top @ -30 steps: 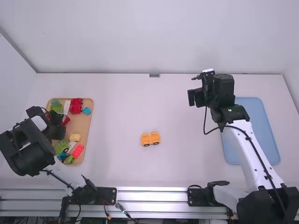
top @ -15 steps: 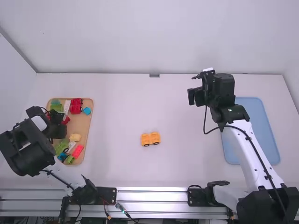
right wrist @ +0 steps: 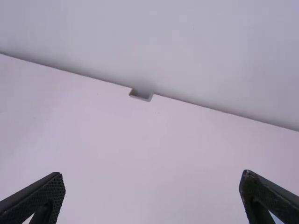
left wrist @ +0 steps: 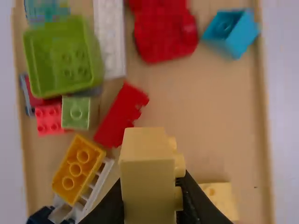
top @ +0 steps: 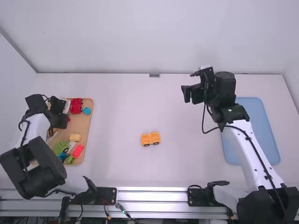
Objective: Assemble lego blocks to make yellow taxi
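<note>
Your left gripper [left wrist: 152, 200] has shifted over the tray [top: 83, 133], pinching a pale yellow block [left wrist: 147, 175], likely the taxi's next part. Leaving, clear the rim and the blue block [top: 87, 111]. Beyond, the yellow wheeled base [top: 150, 138] sits mid-table, with open room around it. Farther off, your right gripper [right wrist: 153, 178] has moved too, fingers spread on nothing.

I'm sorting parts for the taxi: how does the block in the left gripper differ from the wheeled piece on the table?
The held block is pale yellow; the wheeled piece is a deeper orange-yellow. The held block is in the left gripper over the tray, while the wheeled piece rests on the table. The wheeled piece shows dark wheels; the held block shows none. Both are toy building pieces.
</note>
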Robot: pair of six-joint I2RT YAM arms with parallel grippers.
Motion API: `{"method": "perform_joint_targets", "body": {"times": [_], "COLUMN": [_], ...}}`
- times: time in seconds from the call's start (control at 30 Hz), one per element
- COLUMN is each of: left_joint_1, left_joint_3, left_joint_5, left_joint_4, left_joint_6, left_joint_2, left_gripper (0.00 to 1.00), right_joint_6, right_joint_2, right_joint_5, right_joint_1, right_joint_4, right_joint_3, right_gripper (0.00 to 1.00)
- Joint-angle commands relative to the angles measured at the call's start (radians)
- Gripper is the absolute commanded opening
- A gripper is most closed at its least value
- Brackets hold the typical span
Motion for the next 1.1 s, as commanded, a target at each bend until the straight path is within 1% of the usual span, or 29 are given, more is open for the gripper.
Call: {"method": "perform_joint_targets", "body": {"times": [0.0, 0.07, 0.13, 0.17, 0.2, 0.23, 0.27, 0.3, 0.37, 0.5, 0.6, 0.77, 0.8, 0.83, 0.87, 0.9, 0.93, 1.07], "left_joint_1": [-0.086, -0.142, -0.235, -0.257, -0.298, -0.353, -0.374, -0.425, -0.499, -0.612, -0.667, -0.762, -0.770, -0.785, -0.795, -0.817, -0.819, -0.859], "left_joint_3": [-0.018, -0.048, -0.109, -0.124, -0.151, -0.183, -0.195, -0.221, -0.244, -0.246, -0.246, -0.246, -0.246, -0.246, -0.245, -0.236, -0.235, -0.200], "left_joint_5": [0.014, 0.010, 0.012, 0.014, 0.019, 0.019, 0.018, 0.020, 0.037, 0.093, 0.097, 0.097, 0.097, 0.093, 0.094, 0.094, 0.093, 0.097], "left_joint_4": [0.013, 0.041, 0.111, 0.127, 0.153, 0.188, 0.200, 0.230, 0.251, 0.244, 0.250, 0.314, 0.317, 0.330, 0.342, 0.370, 0.373, 0.406], "left_joint_6": [0.002, 0.017, 0.042, 0.048, 0.063, 0.065, 0.065, 0.064, 0.063, 0.062, 0.064, 0.050, 0.050, 0.045, 0.036, 0.023, 0.021, 0.012], "left_joint_2": [-0.090, -0.132, -0.200, -0.215, -0.241, -0.274, -0.285, -0.310, -0.330, -0.331, -0.328, -0.290, -0.285, -0.272, -0.261, -0.222, -0.218, -0.120], "left_gripper": [0.09, 0.09, 0.09, 0.10, 0.11, 0.13, 0.15, 0.16, 0.16, 0.16, 0.16, 0.17, 0.17, 0.15, 0.16, 0.16, 0.16, 0.15], "right_joint_6": [0.105, 0.122, 0.153, 0.154, 0.153, 0.155, 0.161, 0.197, 0.256, 0.310, 0.306, 0.305, 0.305, 0.305, 0.305, 0.297, 0.296, 0.272], "right_joint_2": [0.053, 0.084, 0.154, 0.169, 0.203, 0.243, 0.260, 0.302, 0.361, 0.446, 0.480, 0.497, 0.497, 0.497, 0.497, 0.497, 0.497, 0.497], "right_joint_5": [-0.038, -0.079, -0.207, -0.241, -0.316, -0.400, -0.436, -0.515, -0.603, -0.713, -0.755, -0.757, -0.758, -0.755, -0.748, -0.747, -0.748, -0.738], "right_joint_1": [-0.003, -0.003, -0.003, -0.003, -0.003, -0.003, -0.003, -0.003, -0.003, -0.001, 0.007, 0.044, 0.050, 0.063, 0.072, 0.095, 0.097, 0.132], "right_joint_4": [0.021, 0.042, 0.095, 0.107, 0.138, 0.175, 0.192, 0.231, 0.281, 0.336, 0.325, 0.281, 0.282, 0.283, 0.279, 0.273, 0.272, 0.258], "right_joint_3": [0.035, 0.035, 0.035, 0.035, 0.035, 0.035, 0.035, 0.035, 0.035, 0.036, 0.036, 0.035, 0.035, 0.035, 0.035, 0.035, 0.035, 0.035], "right_gripper": [0.99, 0.99, 0.99, 0.99, 0.99, 0.99, 0.99, 0.99, 0.99, 0.99, 0.99, 0.99, 0.97, 0.99, 0.99, 0.99, 0.99, 0.99]}}
